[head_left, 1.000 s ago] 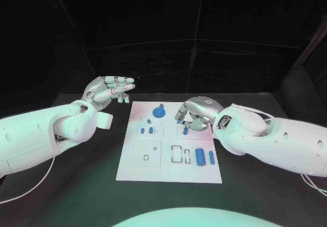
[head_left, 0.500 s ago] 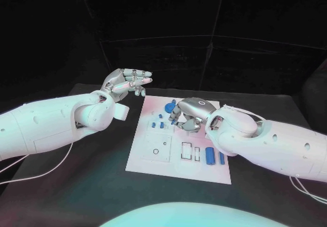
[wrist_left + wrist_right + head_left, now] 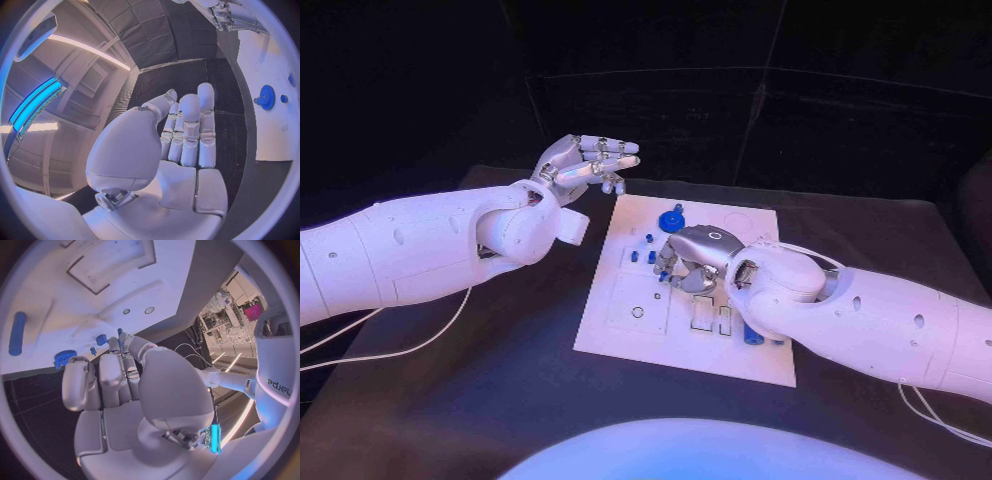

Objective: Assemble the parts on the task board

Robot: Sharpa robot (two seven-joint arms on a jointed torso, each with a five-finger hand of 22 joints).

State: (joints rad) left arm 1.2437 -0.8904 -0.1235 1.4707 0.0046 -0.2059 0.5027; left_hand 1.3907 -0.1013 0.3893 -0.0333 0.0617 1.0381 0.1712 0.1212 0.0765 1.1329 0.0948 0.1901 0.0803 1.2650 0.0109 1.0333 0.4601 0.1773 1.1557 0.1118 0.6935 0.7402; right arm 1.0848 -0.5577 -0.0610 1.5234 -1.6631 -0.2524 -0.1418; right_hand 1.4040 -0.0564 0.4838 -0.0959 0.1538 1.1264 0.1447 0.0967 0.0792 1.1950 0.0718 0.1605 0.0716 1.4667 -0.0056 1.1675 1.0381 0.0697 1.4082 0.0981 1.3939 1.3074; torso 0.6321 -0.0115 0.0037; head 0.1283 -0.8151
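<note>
The white task board lies in the middle of the black table. A blue gear stands near its far edge, with small blue pegs just in front of it. My right hand hovers low over the board's middle, fingers curled down beside the pegs. In the right wrist view its thumb folds toward the fingertips, right at a small blue peg; whether it pinches one is unclear. My left hand is raised off the board's far left corner, fingers straight, holding nothing.
Blue cylinders lie near the board's right front, partly hidden by my right forearm. Rectangular recesses and round holes mark the board's front half. Bare black table surrounds the board.
The camera has shifted. Relative to the board, my right hand has moved from the right side toward the middle, nearer the pegs. My left hand stays raised in the same pose.
</note>
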